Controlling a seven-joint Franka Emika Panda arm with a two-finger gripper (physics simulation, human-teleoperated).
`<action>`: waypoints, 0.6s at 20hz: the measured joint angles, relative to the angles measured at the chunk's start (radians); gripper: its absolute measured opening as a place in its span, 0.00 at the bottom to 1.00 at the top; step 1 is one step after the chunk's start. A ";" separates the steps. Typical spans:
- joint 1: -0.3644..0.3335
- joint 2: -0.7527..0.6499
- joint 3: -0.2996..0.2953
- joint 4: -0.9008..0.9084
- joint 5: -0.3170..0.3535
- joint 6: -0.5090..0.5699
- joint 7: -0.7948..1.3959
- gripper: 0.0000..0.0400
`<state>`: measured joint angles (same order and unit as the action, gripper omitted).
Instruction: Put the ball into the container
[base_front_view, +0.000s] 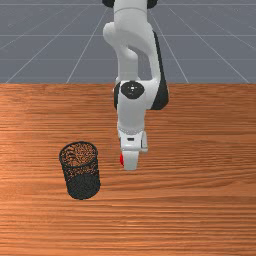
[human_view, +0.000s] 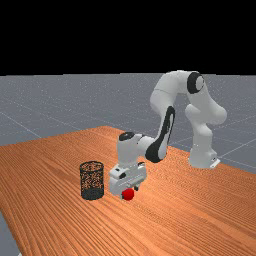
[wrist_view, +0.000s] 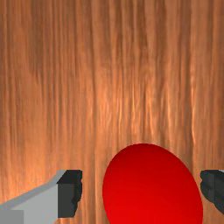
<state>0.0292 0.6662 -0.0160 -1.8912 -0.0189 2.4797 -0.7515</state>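
Observation:
In the far view my gripper (human_view: 129, 191) is low over the table, its fingers open on either side of the red ball (human_view: 128, 194). The front view shows a sliver of the ball (base_front_view: 121, 159) beside the hand, which hides the rest. Seen from the wrist, the gripper (wrist_view: 142, 190) has the ball (wrist_view: 151, 188) between its fingers, with a clear gap to one fingertip (wrist_view: 70, 194) and the other very close. The container, a black wire-mesh bin (base_front_view: 81, 172), stands upright to the hand's left in the front view; the far view has the bin (human_view: 92, 181) left of the gripper.
The orange-brown wooden table (base_front_view: 200, 200) extends around the hand and the bin. A strip of bare wood (base_front_view: 109, 175) separates the bin from the hand. The bin's rim (human_view: 92, 163) rises well above the level of the ball.

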 joint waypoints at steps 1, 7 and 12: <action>-0.005 0.000 -0.003 0.000 -0.002 0.000 -0.006 1.00; -0.036 0.044 0.007 0.030 0.014 0.002 -0.042 1.00; -0.055 0.062 0.025 0.050 0.030 0.052 -0.064 1.00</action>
<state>-0.0259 0.7285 0.0093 -1.8417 0.0116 2.5316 -0.8151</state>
